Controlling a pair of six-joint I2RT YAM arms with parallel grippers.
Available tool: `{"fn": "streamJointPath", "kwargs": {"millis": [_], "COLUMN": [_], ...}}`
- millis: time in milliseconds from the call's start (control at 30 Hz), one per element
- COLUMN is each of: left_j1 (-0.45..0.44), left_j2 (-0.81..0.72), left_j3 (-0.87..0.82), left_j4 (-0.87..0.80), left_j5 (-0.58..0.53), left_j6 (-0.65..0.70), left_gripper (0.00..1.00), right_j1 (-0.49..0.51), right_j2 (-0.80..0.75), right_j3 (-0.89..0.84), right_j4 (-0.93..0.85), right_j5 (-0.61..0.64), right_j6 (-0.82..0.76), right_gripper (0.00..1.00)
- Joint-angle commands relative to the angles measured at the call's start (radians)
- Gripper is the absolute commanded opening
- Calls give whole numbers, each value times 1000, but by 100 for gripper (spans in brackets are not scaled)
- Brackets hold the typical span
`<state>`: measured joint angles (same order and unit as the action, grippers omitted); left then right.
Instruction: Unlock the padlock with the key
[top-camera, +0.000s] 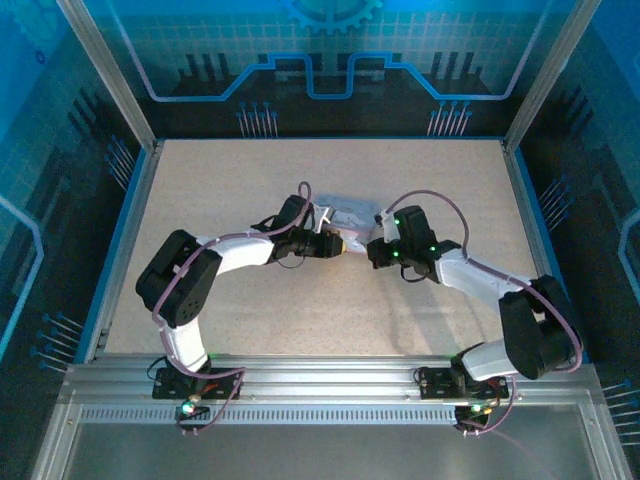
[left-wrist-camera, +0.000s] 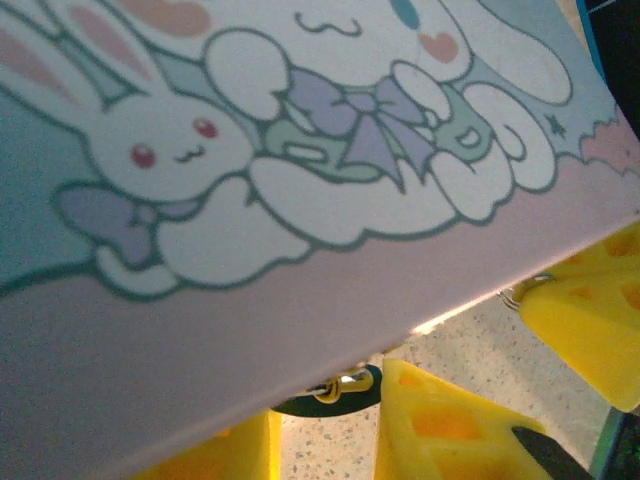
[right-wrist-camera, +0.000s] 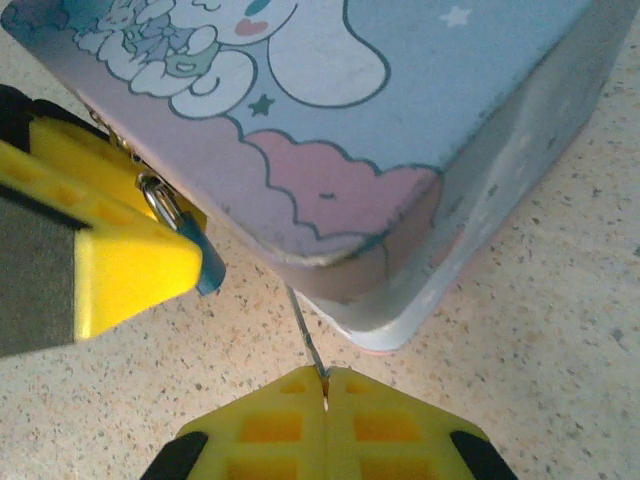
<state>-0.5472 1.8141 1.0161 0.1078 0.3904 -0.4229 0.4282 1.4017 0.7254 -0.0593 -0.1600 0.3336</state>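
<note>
**Key and padlock close together at the tin's front corner**

A lavender-blue tin (right-wrist-camera: 400, 90) lies in the middle of the speckled worktop (top-camera: 250, 180), and both arms meet at its near side. Its lid carries cartoon printing: a white rabbit with red eyes and a purple bow, a white long-eared dog, small stars and pink clouds. The tin crowds the work. Its rounded corner hangs right over the spot where the two sets of fingers come together.

The left fingers (right-wrist-camera: 110, 265) are clenched around the padlock (right-wrist-camera: 207, 265) – its bluish body sticks out past the yellow fingertip and its thin metal ring shows between the two fingers, tight against the tin's front edge. The right fingers (right-wrist-camera: 270, 425) are pressed flat together, grasping the key (right-wrist-camera: 306, 335), a thin sliver that rises from their seam towards the tin's lower rim. Whether its tip touches the tin cannot be told. The key stands just beside the padlock, to its right in the right wrist view, with a small gap of bare worktop between them.

From above, bare worktop stretches on every side of the tin – out to a blue border, metal corner posts and see-through walls. The arm bases sit on a metal rail at the near edge.
</note>
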Motion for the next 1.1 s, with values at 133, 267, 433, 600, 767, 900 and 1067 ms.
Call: {"fn": "streamJointPath", "kwargs": {"millis": [133,267,433,600,767,900,1067], "left_j1": [-12,-11,-10,-11,-11,-11,-11], "left_j2": [-47,-47,-47,-43,-41,-41,-45], "left_j3": [16,16,21,24,22,25,15], "left_j4": [4,4,-2,7,9,7,24], "left_j5": [19,16,13,21,12,19,22], "left_j6": [-93,-106,-128,-159,-171,-197,-236], "left_gripper": [25,25,24,24,23,23,23], "right_j1": [45,93,110,119,121,132,142], "right_j2": [-115,-136,-169,-206,-212,-199,-152], "right_j3": [-131,-160,-212,-248,-275,-297,-291], "right_j4": [62,60,100,125,159,216,257], "right_j5": [25,65,86,99,74,60,40], "right_j6": [-4,9,37,33,34,38,26], "right_gripper": [0,0,0,0,0,0,0]}}
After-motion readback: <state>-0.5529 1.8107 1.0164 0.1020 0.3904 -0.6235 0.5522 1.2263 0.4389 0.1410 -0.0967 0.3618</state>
